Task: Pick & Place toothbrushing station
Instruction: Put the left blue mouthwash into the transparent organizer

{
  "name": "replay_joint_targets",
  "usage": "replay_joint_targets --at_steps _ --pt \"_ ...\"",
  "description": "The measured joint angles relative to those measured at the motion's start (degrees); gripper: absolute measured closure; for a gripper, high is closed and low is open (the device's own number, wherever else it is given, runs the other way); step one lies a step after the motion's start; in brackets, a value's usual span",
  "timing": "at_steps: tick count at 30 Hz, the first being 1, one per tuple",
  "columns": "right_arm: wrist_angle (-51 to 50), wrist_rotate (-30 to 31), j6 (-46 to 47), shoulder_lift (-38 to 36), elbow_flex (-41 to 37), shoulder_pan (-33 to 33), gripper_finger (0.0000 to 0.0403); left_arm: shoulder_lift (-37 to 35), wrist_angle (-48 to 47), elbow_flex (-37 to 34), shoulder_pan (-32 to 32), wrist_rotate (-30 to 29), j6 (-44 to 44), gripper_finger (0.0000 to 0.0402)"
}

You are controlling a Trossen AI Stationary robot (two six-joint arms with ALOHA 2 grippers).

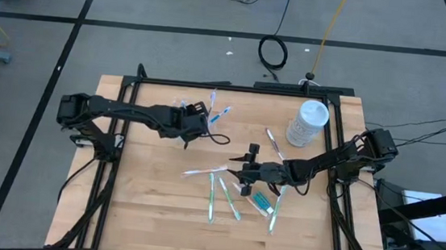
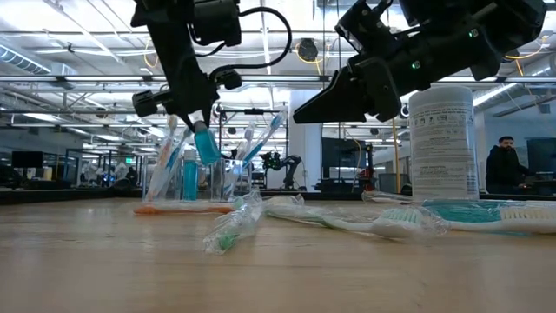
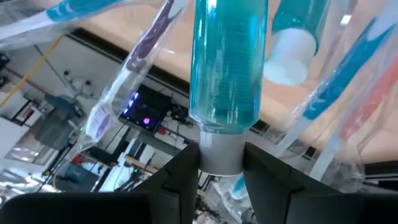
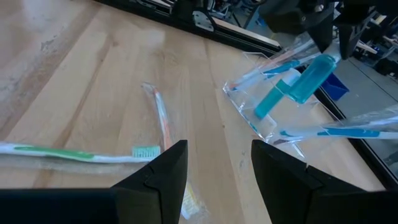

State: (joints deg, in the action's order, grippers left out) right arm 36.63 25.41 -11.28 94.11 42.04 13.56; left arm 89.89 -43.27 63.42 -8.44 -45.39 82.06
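Left gripper (image 1: 199,125), in the high view, sits over your clear cup (image 1: 211,114) at the bench's (image 1: 143,207) far side, while the right gripper (image 1: 245,166), fingers apart and empty, hovers above some five loose toothbrushes (image 1: 222,196) and one tube on the bench (image 1: 261,200). In the low and left wrist views, your left gripper is clamped on the white cap of a teal tube (image 3: 227,59), held cap-up, apparently for lowering into the cup, where a second tube (image 3: 293,38) and several brushes stand.

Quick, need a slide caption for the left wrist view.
Left claw grips a small teal-blue tube by its white cap, above a clear plastic cup of toothbrushes.
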Motion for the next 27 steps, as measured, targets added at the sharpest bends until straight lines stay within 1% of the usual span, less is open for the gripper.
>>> replay_joint_targets --at_steps 6,14,19,23,27 --pt "0.0 0.0 0.0 0.0 0.0 0.0 0.0234 0.9 -0.7 0.0 -1.0 0.7 -0.1 0.0282" --pt "0.0 0.0 0.1 0.0 0.0 0.0 0.0234 2.8 -1.1 0.0 1.3 1.3 -0.4 0.0282" --pt "0.0 0.0 0.1 0.0 0.0 0.0 0.0234 3.6 0.2 -0.1 1.5 3.4 -3.8 0.0282" --pt "0.0 0.0 0.1 0.0 0.0 0.0 0.0234 4.1 0.7 -0.1 0.6 3.3 -7.6 0.0282" --pt "0.0 0.0 0.1 0.0 0.0 0.0 0.0234 4.0 0.6 -0.1 -0.6 3.3 -9.1 0.0282"
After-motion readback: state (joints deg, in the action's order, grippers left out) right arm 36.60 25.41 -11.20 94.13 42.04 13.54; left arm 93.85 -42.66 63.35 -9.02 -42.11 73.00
